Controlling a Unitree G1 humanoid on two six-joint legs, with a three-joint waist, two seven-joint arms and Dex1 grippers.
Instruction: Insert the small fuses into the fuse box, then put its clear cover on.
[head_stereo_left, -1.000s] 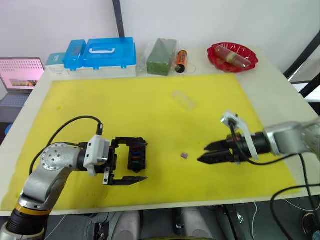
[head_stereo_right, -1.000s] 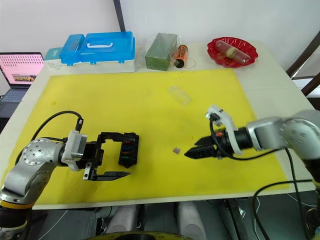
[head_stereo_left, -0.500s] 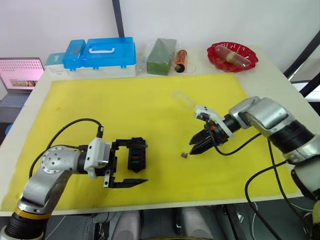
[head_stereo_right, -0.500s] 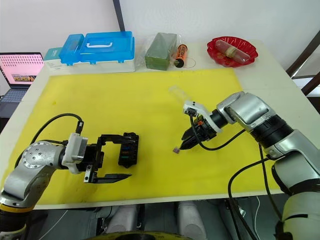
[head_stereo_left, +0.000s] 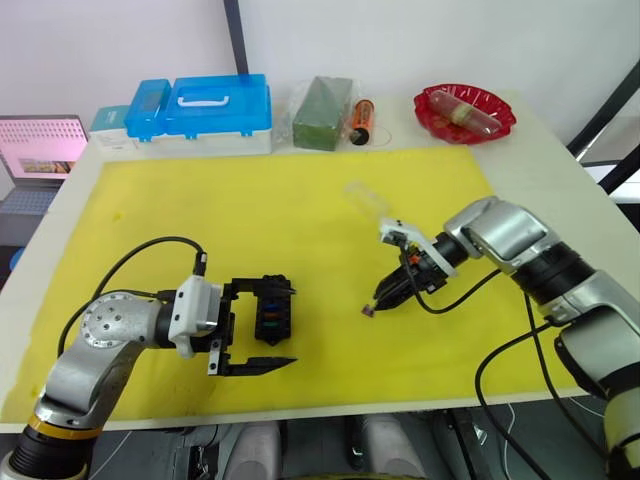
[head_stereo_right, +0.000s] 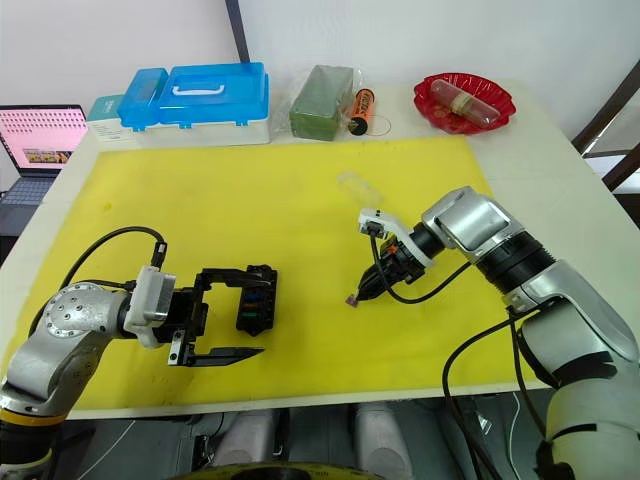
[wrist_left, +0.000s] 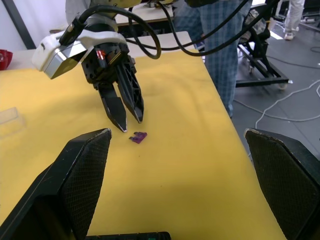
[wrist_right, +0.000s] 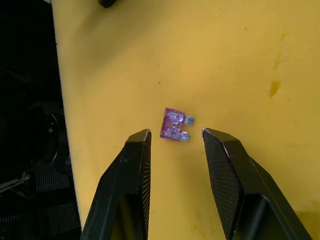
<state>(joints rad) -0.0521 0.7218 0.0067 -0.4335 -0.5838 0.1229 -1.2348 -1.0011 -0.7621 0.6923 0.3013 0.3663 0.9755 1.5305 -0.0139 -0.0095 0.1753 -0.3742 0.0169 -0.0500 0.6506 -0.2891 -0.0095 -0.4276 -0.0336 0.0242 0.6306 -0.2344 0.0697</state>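
The black fuse box (head_stereo_left: 272, 314), with coloured small fuses in its slots, lies on the yellow mat (head_stereo_left: 250, 220) between the wide-open fingers of my left gripper (head_stereo_left: 262, 326). One purple fuse (head_stereo_left: 368, 311) lies loose on the mat to its right. My right gripper (head_stereo_left: 385, 297) points down at it, its tips just short of it and a narrow gap between them. In the right wrist view the purple fuse (wrist_right: 173, 125) lies flat just beyond the two fingertips (wrist_right: 140, 150), untouched. The clear cover (head_stereo_left: 367, 200) rests on the mat further back.
Along the table's back edge stand a blue-lidded case (head_stereo_left: 220, 105), a green wrapped block (head_stereo_left: 325, 112), an orange cylinder (head_stereo_left: 362, 120) and a red dish (head_stereo_left: 465, 112). A laptop (head_stereo_left: 40, 145) sits at the far left. A person's legs (wrist_left: 215, 45) show beyond the mat's edge.
My right gripper has swung left across the mat to the purple fuse, and its fingers have narrowed. The left gripper and fuse box have stayed put.
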